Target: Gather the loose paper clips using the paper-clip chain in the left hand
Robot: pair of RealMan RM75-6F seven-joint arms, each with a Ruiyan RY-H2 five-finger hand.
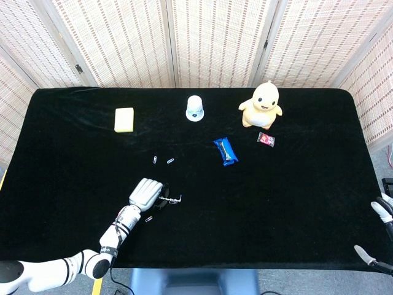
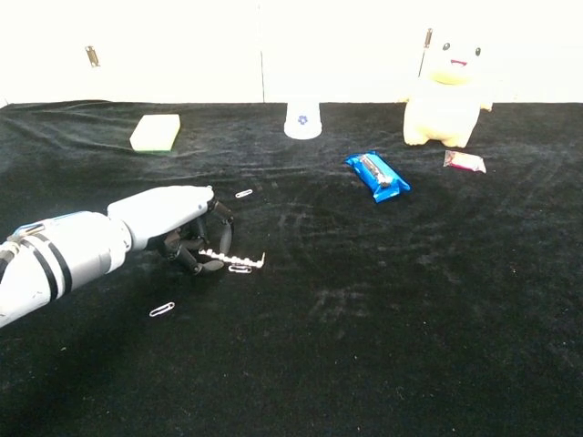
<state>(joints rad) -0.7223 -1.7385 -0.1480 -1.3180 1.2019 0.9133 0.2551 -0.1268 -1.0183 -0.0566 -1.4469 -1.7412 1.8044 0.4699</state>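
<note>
Left hand (image 2: 178, 232), fingers curled around the silver paper-clip chain (image 2: 235, 260), should sweep it low toward the loose silver paper clip (image 2: 162, 309) near the black tabletop's (image 2: 383, 300) front edge.

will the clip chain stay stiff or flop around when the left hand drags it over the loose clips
Probably stiff: the chain stays straight as the hand moves it, and its free end kinks upward. It looks thin and light, so it may snag on the cloth. The left hand holds only one end, so the far end likely moves with it.

The left hand (image 2: 182, 228) holds the paper-clip chain (image 2: 233, 260) in its fingers (image 2: 193, 259) near loose paper clips (image 2: 162, 309).
</note>
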